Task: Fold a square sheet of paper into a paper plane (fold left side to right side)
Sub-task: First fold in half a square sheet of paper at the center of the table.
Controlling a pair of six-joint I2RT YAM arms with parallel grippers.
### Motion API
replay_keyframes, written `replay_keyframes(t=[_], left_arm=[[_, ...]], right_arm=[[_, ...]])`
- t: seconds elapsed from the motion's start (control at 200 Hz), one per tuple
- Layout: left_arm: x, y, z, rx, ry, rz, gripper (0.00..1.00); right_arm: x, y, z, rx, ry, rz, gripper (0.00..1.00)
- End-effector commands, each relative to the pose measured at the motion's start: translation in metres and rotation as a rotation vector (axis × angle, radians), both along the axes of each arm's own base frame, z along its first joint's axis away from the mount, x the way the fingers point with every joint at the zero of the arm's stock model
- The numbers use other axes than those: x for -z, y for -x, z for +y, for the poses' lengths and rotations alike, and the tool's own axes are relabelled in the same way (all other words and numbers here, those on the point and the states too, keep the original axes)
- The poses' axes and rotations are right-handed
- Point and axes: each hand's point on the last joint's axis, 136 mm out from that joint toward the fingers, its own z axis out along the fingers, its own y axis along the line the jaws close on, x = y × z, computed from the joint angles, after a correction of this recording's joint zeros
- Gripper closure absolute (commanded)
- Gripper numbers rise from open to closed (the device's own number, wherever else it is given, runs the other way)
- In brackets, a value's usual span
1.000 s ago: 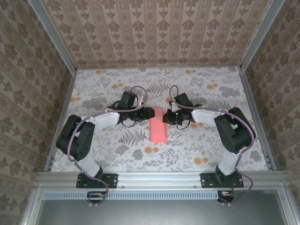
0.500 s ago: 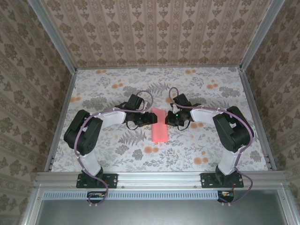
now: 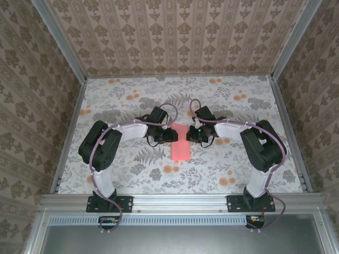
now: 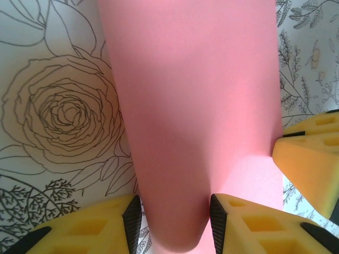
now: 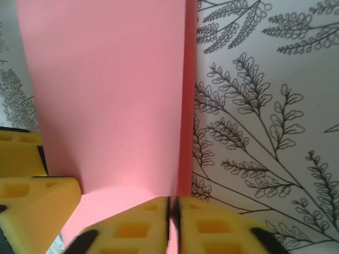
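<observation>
The square sheet of paper (image 3: 180,149) lies mid-tabletop (image 3: 132,169) as a narrow salmon-pink strip running from 6 to 12 o'clock, its near end free and flat. Towards the far end both grippers meet it, the left gripper (image 3: 169,135) from 9 o'clock and the right gripper (image 3: 192,133) from 3 o'clock.

The right gripper (image 5: 172,203) has its jaws pressed almost together on the doubled edge of the sheet (image 5: 106,95). The left gripper (image 4: 175,206) has its jaws narrow, with a soft rounded bulge of the paper (image 4: 196,106) filling the gap and touching both pads.

That bulge is the risk. It looks uncreased, so a squeeze or drag there could set the fold crooked or crumple it. With the two grippers this close, opposing pulls might tear the thin sheet, or the fingers might collide.

The paper is plain, matte and smooth. A thin darker band runs along its 3 o'clock edge, probably the lower layer peeping out.
</observation>
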Motion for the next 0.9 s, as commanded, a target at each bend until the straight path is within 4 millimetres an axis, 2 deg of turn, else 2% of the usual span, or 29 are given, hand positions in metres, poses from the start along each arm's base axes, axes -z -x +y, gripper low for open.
replay_keyframes(t=[0.0, 0.17, 0.41, 0.71, 0.895], left_arm=[[0.016, 0.006, 0.004, 0.033, -0.078, 0.011, 0.58], [0.021, 0.008, 0.004, 0.039, -0.098, 0.018, 0.58], [0.028, 0.010, 0.004, 0.046, -0.127, 0.031, 0.58], [0.028, 0.008, 0.011, 0.042, -0.168, 0.018, 0.61], [0.027, 0.008, 0.012, 0.043, -0.170, 0.011, 0.63]], right_arm=[[-0.011, -0.001, -0.014, 0.017, 0.059, -0.049, 0.77], [-0.029, -0.005, -0.043, 0.099, 0.130, -0.139, 0.59], [-0.050, -0.005, -0.078, 0.215, 0.180, -0.236, 0.45], [-0.061, -0.004, -0.086, 0.255, 0.155, -0.283, 0.25], [-0.062, -0.003, -0.088, 0.256, 0.157, -0.284, 0.23]])
